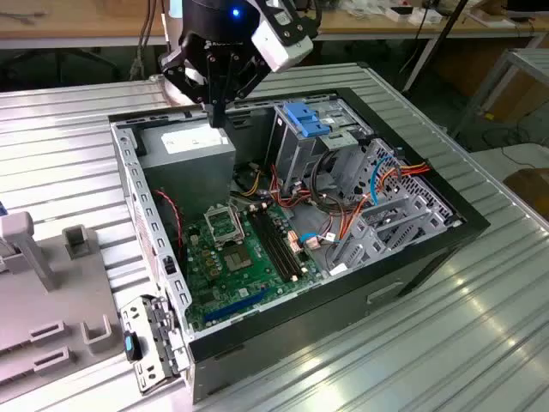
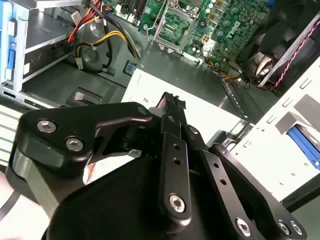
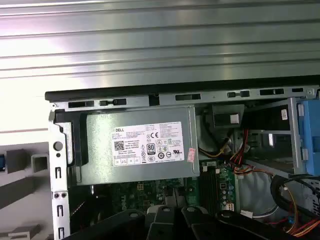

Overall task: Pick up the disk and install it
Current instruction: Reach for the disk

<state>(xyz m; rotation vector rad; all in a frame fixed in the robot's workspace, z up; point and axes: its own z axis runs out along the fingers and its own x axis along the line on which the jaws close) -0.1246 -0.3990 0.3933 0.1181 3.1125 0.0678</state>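
Found the black multi-link gripper (image 1: 218, 116) hanging just above the grey sheet-metal power-supply box with the white label (image 1: 189, 154), in the corner of the open black tower case (image 1: 283, 330) toward the exterior view's left. Read the jaws as drawn together, with nothing between them. Judged the work to stand at the first step, ahead of any pick-up and well ahead of installation.

Placed the disk (image 2: 306, 146) only tentatively. Noted, in the second wrist view, a bright blue plastic strip seated in a pale grey slotted holder (image 2: 280, 122) just outside the perforated case wall. Took that strip for an edge of the carrier frame; could not make out the dark drive body or its label. Judged the pick to require jaws parted first, then a square approach over the carrier's edges, clear of the holder's walls, to avoid a skewed grip.

Containers, farthest from the gripper first:

1. Pale grey slotted holder, on the ribbed silver metal table (image 1: 446, 343) beside the case. Held the blue strip described above; could not identify other contents.
2. Open black tower case, laid on its side on the same table, cover off. Held, nearest first: the power-supply box; a green circuit board (image 1: 236, 257) flat on the case floor; loose orange, red and black leads (image 1: 343, 210); and, farthest, a bare metal drive cage (image 1: 296, 154) with a blue plastic bracket (image 1: 304, 118) fixed on top.
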